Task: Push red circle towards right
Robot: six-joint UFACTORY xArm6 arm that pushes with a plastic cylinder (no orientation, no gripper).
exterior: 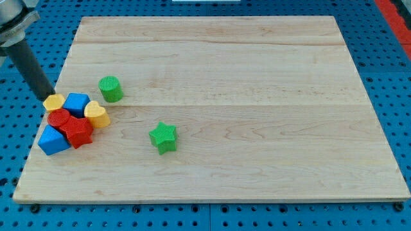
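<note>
**Ana:** Camera view first: where does my tip (47, 96) stand?

**Ben:** At the view's left edge of the wooden board (257, 77), just at the top-left of the cluster, touching or nearly touching the yellow block (54, 102). As for a claw, there is none to describe: the arm ends in a plain rod, so nothing spreads or pinches.

**Ana:** And the red circle (58, 118)?

**Ben:** Inside that cluster, near the board's left edge. It is a small ribbed red disc, partly crowded: the yellow block above it, the blue block (77, 102) to its upper right, the red star (78, 131) to its lower right, the blue triangle (52, 140) below. The yellow heart (96, 113) sits further right.

**Ana:** So which step is this?

**Ben:** I judge it the approach; the push looks not yet begun. The tip needs to get to the circle's left side, then sweep rightward.

**Ana:** Trouble ahead?

**Ben:** Likely. The neighbours on its right would be shoved along too. The green cylinder (110, 88) and green star (164, 137) lie apart.
</note>
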